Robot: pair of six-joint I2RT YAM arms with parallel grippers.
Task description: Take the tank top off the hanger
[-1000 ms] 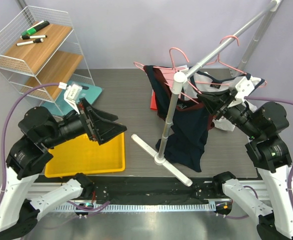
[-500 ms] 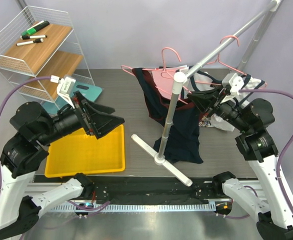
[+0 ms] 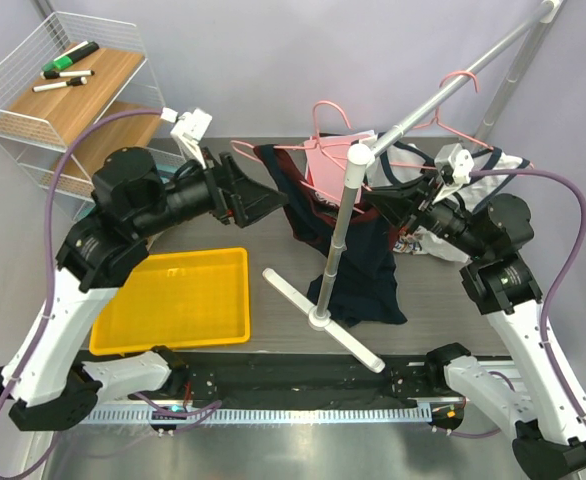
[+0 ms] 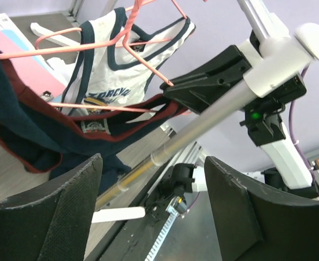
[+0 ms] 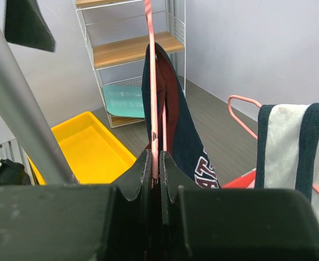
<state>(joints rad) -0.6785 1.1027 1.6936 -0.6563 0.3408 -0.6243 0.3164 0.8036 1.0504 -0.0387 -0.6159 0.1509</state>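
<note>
A navy tank top (image 3: 358, 270) with maroon trim hangs on a pink hanger (image 3: 323, 150) to the left of the rack pole, its hem on the table. My right gripper (image 3: 378, 205) is shut on the hanger's wire; in the right wrist view (image 5: 155, 163) the pink wire (image 5: 149, 81) runs up from between the jaws, with the tank top (image 5: 186, 130) draped behind it. My left gripper (image 3: 258, 195) is open and empty, raised just left of the tank top. In the left wrist view (image 4: 153, 163) the garment (image 4: 18, 125) lies beyond its fingers.
The rack's silver pole (image 3: 338, 240) and white foot (image 3: 318, 320) stand mid-table. A white tank top (image 3: 493, 170) on another hanger lies at the right. A yellow tray (image 3: 173, 300) sits front left. A wire shelf (image 3: 63, 90) stands back left.
The left arm has risen and swung right, up to the tank top's left edge. The right gripper has carried the hanger and tank top left and a little down.
</note>
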